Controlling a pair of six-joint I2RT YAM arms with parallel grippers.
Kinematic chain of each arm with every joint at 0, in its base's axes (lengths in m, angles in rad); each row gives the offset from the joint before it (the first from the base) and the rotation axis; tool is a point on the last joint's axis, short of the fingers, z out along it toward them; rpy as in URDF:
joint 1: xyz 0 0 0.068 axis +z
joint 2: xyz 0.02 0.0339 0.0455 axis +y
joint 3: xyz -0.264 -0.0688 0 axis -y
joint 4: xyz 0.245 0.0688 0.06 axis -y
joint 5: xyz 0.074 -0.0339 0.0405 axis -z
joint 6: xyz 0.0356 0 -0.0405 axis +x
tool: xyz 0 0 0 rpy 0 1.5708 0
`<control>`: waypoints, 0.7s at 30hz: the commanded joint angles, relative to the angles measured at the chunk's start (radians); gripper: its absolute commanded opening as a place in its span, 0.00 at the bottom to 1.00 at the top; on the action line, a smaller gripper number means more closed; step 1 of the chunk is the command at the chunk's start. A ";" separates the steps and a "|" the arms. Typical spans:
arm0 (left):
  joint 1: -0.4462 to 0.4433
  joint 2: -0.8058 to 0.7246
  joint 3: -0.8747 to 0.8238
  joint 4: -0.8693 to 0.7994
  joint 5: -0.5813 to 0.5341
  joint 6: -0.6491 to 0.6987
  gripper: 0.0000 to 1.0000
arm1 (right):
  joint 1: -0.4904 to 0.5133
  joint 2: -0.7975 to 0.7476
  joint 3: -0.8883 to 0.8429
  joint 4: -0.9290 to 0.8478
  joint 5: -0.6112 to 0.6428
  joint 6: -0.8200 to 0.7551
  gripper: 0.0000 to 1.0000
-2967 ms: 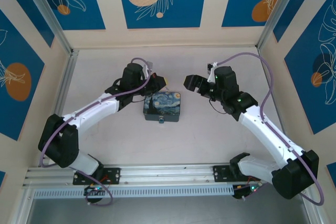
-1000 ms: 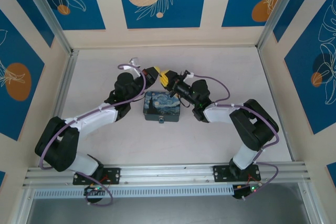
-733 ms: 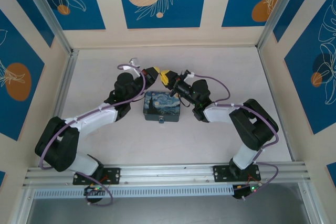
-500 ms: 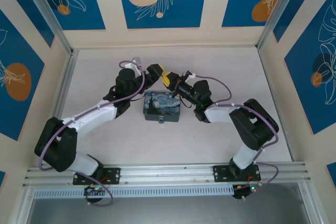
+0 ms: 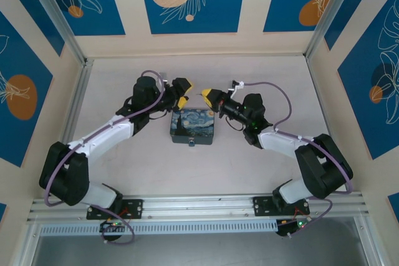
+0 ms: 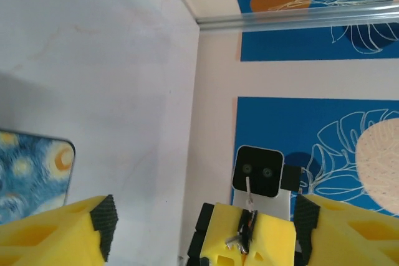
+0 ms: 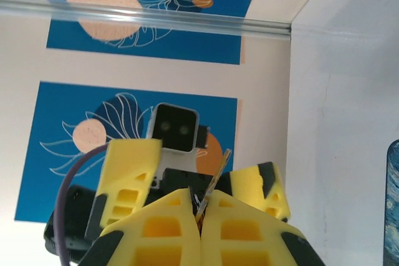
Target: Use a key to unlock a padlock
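CLOSE QUARTERS OVER THE BOX: Your right gripper [image 7: 199, 209] is pinched tight on the key [image 7: 215, 179]. Its yellow pads are pressed together, and the thin dark sliver pokes out from between them at a slant, as the right wrist camera sees it.

Facing it, your left gripper [image 5: 185, 93] hangs with its fingers [image 7: 131, 172] spread wide. Through the left wrist camera you look straight down that gap at the closed right tips and the small metal piece they hold.

From overhead, the two grippers point at each other above the table [image 5: 262, 166], just beyond the far edge of the night-sky box [image 5: 193, 123]. They are near one another but apart. The box lies flat on the table between your two arms.

The padlock [image 5: 190, 143] appears to be the tiny bluish speck at the middle of the box's near edge. At that size you cannot tell whether it touches the box or lies just beside it. It is well apart from both grippers, on the opposite side of the box from the key.
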 commanded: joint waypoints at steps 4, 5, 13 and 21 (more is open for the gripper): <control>-0.003 0.035 -0.027 0.117 0.067 -0.148 0.60 | 0.021 0.019 0.000 0.039 -0.010 -0.081 0.00; -0.005 0.039 -0.030 0.130 0.064 -0.160 0.55 | 0.026 0.025 0.005 0.045 -0.004 -0.078 0.00; -0.018 0.055 -0.049 0.202 0.040 -0.209 0.37 | 0.047 0.098 0.013 0.138 0.025 -0.014 0.00; -0.024 0.045 -0.068 0.223 0.034 -0.217 0.34 | 0.051 0.130 0.012 0.185 0.070 0.017 0.00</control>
